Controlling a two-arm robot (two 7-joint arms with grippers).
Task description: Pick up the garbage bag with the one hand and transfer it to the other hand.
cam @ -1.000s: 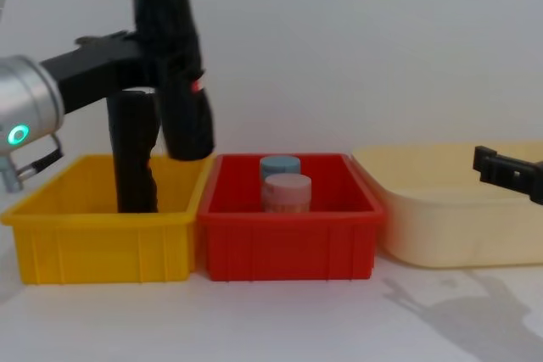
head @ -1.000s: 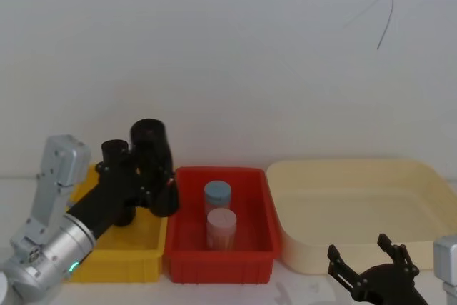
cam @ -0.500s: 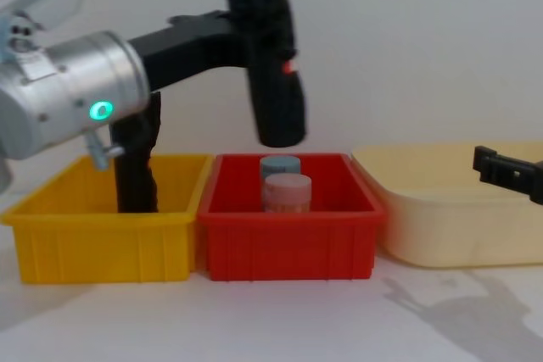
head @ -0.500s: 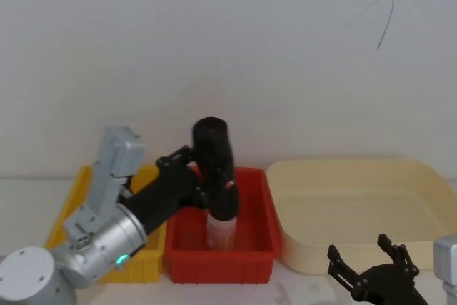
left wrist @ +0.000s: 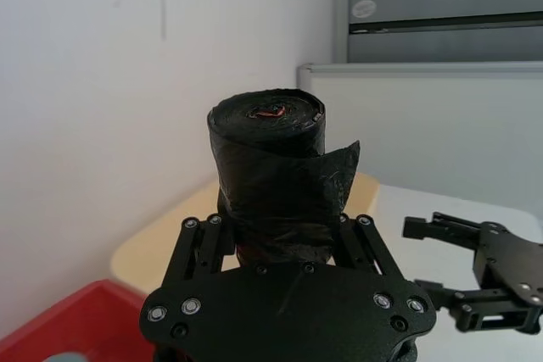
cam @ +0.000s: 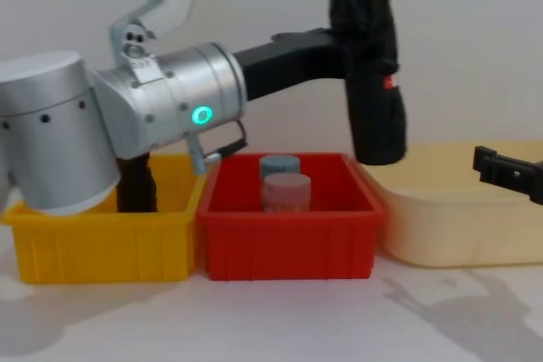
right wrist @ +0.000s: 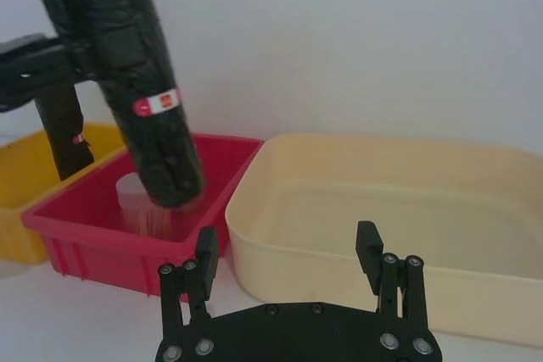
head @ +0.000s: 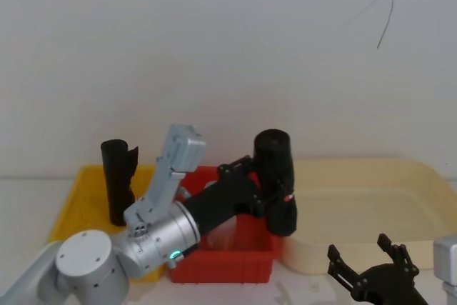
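Note:
The garbage bag (cam: 371, 69), a tall black crinkly roll with a red-and-white label, hangs slightly tilted in the air above the seam between the red bin and the cream tub. My left gripper (cam: 349, 40), on the silver arm with the green ring light, is shut on its upper half; the left wrist view shows its fingers (left wrist: 201, 239) hugging both sides of the garbage bag (left wrist: 273, 177). My right gripper (head: 360, 253) sits low at the front right, open and empty, to the right of and below the garbage bag (right wrist: 127, 74), well apart from it.
The yellow bin (cam: 102, 243) holds a second black roll (head: 118, 180). In the red bin (cam: 288, 243) stand a blue-lidded jar (cam: 279, 164) and a pink jar (cam: 286, 192). The cream tub (cam: 458, 222) is on the right. A white wall is close behind.
My left arm has swung to the right with the garbage bag, from over the yellow bin, across the red bin, to the red bin's right edge. The right gripper has not moved.

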